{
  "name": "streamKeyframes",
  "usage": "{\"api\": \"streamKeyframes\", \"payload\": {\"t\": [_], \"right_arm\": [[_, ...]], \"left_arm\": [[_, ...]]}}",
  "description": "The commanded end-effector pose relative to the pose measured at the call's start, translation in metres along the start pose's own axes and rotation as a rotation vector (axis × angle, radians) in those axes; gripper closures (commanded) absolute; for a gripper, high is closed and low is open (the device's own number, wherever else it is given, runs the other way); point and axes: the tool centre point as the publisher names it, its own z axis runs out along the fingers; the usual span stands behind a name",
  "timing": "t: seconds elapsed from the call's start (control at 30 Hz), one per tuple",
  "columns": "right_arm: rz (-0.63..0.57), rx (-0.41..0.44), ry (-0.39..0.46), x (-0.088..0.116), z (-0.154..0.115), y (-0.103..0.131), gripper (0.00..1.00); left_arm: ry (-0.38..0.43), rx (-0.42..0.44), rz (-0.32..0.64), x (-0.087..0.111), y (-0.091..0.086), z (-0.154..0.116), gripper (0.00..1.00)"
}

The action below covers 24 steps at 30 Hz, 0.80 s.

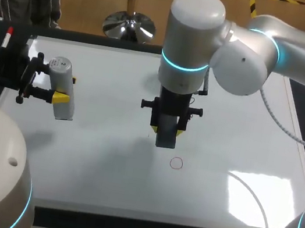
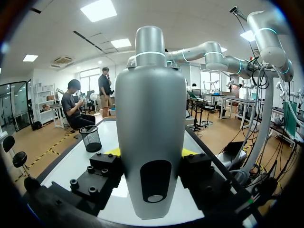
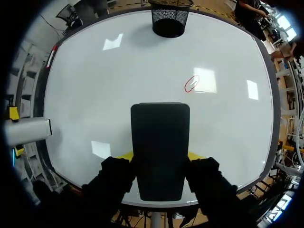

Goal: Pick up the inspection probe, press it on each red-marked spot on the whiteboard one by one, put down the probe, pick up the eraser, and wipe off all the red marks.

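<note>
Left gripper [image 1: 65,90] clamps the probe [image 1: 61,69] from two sides, over the left part of the board [image 1: 100,176].

Head view: the left arm enters level from the left edge. The probe's long axis runs upright across the fingers, labelled end up. The right arm reaches past the middle with its wrist pointing straight down. The right gripper [image 1: 167,132] is closed on the eraser [image 1: 165,141], whose long axis is vertical with the lower end toward the board. One red mark [image 1: 176,163] lies just near-right of the eraser, apart from it. Eraser-to-board contact: cannot tell.

Left wrist view: the probe [image 2: 149,95] fills the middle, with a yellow tip on each flank. Its narrow end, with a dark oval recess, is at the bottom, and the body tapers down toward it. A mesh basket [image 2: 90,137] stands on the board; the head view does not show it. The mark is not seen from here.

Right wrist view: the eraser [image 3: 160,137] sits between both yellow tips, a dark rectangle pointing out along the fingers. The mark [image 3: 191,84] is ahead of it and off to one side. The basket [image 3: 170,19] is farther ahead at the board's edge. The probe's end [image 3: 28,131] shows beside the gripper, at the board's side edge.
</note>
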Motion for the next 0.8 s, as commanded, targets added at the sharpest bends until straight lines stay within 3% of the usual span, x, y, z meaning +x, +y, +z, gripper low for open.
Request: {"api": "streamKeyframes", "payload": {"t": [0.03, 0.2, 0.8], "right_arm": [[-0.002, -0.001, -0.002, -0.001, 0.000, 0.000, 1.00], [-0.014, 0.015, 0.004, -0.009, 0.000, -0.002, 1.00], [0.062, -0.008, 0.008, -0.093, -0.024, -0.037, 1.00]], "left_arm": [[0.000, 0.002, 0.003, 0.000, -0.001, -0.001, 1.00], [0.000, 0.002, 0.003, 0.000, -0.001, -0.001, 1.00], [0.000, 0.002, 0.003, 0.000, -0.001, -0.001, 1.00]]}}
